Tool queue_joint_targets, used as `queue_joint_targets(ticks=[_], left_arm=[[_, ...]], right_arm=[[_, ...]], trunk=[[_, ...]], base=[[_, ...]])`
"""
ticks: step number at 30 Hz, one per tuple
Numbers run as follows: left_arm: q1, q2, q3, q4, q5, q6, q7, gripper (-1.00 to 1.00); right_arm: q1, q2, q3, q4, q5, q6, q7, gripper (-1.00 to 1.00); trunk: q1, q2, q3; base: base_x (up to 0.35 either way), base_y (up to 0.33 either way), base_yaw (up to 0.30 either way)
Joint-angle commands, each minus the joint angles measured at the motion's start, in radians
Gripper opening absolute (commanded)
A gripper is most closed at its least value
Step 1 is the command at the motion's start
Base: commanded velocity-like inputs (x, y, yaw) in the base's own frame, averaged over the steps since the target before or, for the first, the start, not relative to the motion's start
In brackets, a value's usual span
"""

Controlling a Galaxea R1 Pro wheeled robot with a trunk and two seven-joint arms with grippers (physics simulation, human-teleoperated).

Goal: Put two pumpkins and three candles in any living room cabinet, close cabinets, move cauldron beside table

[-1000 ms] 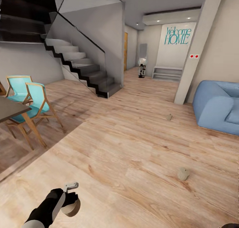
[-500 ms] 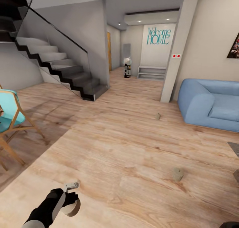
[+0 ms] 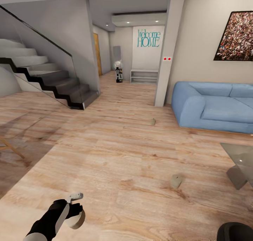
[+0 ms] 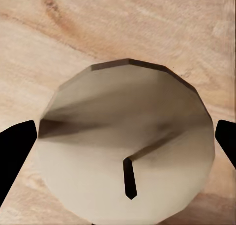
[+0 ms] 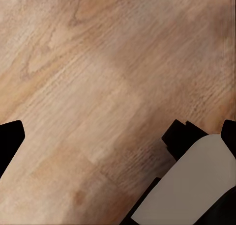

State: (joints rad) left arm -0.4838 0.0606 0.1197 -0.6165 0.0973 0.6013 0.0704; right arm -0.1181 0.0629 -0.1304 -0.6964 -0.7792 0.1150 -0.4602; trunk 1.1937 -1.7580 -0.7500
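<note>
Pale wood-plank floor (image 3: pixel 116 153) runs across the living room, grain streaked and knotty. At the far left, the grey stepped staircase with its glass side panel (image 3: pixel 52 81). Low in front, the left gripper (image 3: pixel 75 213) is clamped on a squat beige wax candle (image 4: pixel 125 146); the wrist view shows its flat faceted top and dark wick, a black finger pressed at each edge. Further right, two more beige candles lie on the planks, one near (image 3: pixel 175 180), one further off (image 3: pixel 153 121). Then the soft blue sofa (image 3: pixel 214 107) and a grey glass-topped table (image 3: pixel 242 163). Since a second ago the view has swung right: turquoise chairs gone, table and wall picture arrived. The right gripper (image 5: pixel 118 131) has its dark fingers spread wide, nothing between them.
</note>
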Motion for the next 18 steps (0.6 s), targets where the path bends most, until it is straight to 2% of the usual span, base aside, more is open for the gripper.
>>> queue_joint_targets(ticks=[1, 9, 18], left_arm=[[0.000, 0.000, 0.000, 0.000, -0.001, 0.000, 0.000, -1.00], [0.000, 0.001, 0.000, 0.000, -0.001, 0.000, 0.000, -1.00], [0.000, 0.001, 0.000, 0.000, -0.001, 0.000, 0.000, -1.00]], right_arm=[[0.000, 0.000, 0.000, 0.000, 0.001, 0.000, 0.000, 1.00], [0.000, 0.000, 0.000, 0.000, 0.001, 0.000, 0.000, 1.00], [0.000, 0.000, 0.000, 0.000, 0.003, 0.000, 0.000, 1.00]], trunk=[[0.000, 0.000, 0.000], [0.000, 0.000, 0.000], [0.000, 0.000, 0.000]], base=[[0.002, 0.000, -0.285], [0.018, 0.006, -0.285], [0.242, 0.142, -0.278]])
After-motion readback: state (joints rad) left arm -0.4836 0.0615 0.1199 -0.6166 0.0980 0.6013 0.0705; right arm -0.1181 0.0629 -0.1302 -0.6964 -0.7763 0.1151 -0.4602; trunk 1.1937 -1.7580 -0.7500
